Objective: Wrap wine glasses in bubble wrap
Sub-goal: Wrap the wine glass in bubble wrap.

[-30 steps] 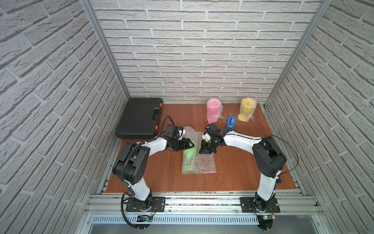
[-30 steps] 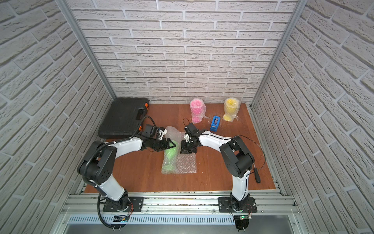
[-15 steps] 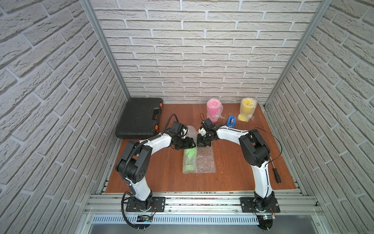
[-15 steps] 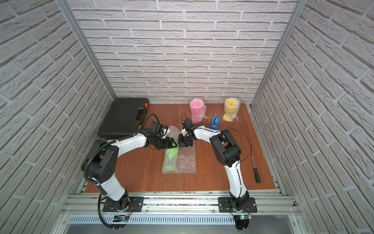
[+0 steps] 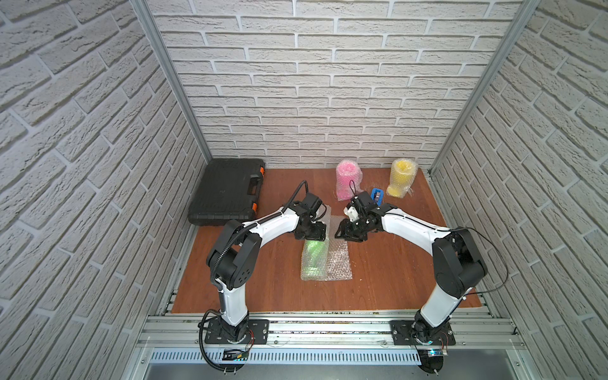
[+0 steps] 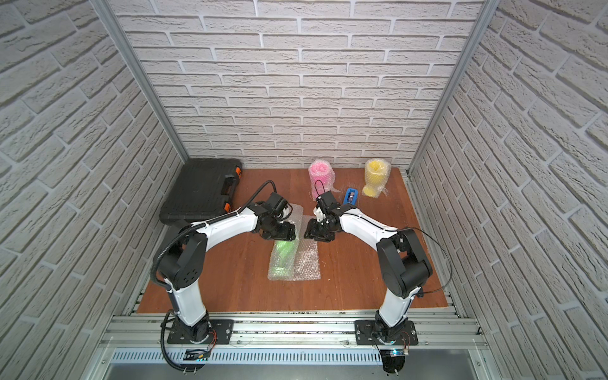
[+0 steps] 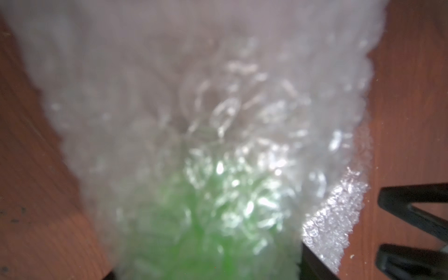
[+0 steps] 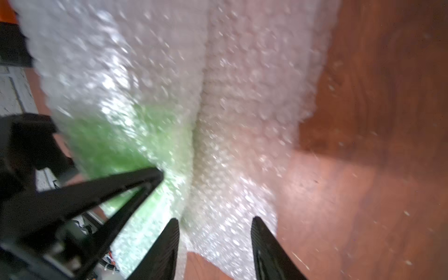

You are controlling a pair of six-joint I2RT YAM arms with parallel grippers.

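Note:
A neon green wine glass (image 5: 313, 260) lies on the table, rolled in bubble wrap (image 5: 339, 263) whose free flap lies flat beside it. In the left wrist view the wrapped green glass (image 7: 194, 230) fills the space between the jaws of my left gripper (image 7: 208, 271), which is open around the roll's far end (image 6: 284, 232). My right gripper (image 8: 215, 230) stands open over the flap's far edge (image 8: 242, 169), holding nothing. The pink wine glass (image 5: 348, 179) and the yellow wine glass (image 5: 402, 177) stand wrapped at the back.
A blue tape dispenser (image 5: 377, 194) sits between the pink and yellow glasses, just behind my right wrist. A black tool case (image 5: 227, 194) lies at the back left. Brick walls close in three sides, and a metal rail (image 5: 329, 325) runs along the front.
My right gripper has opened and let go of the bubble wrap, whose flap now lies flat. The right arm's elbow swung out to the right. My left gripper has stayed around the roll.

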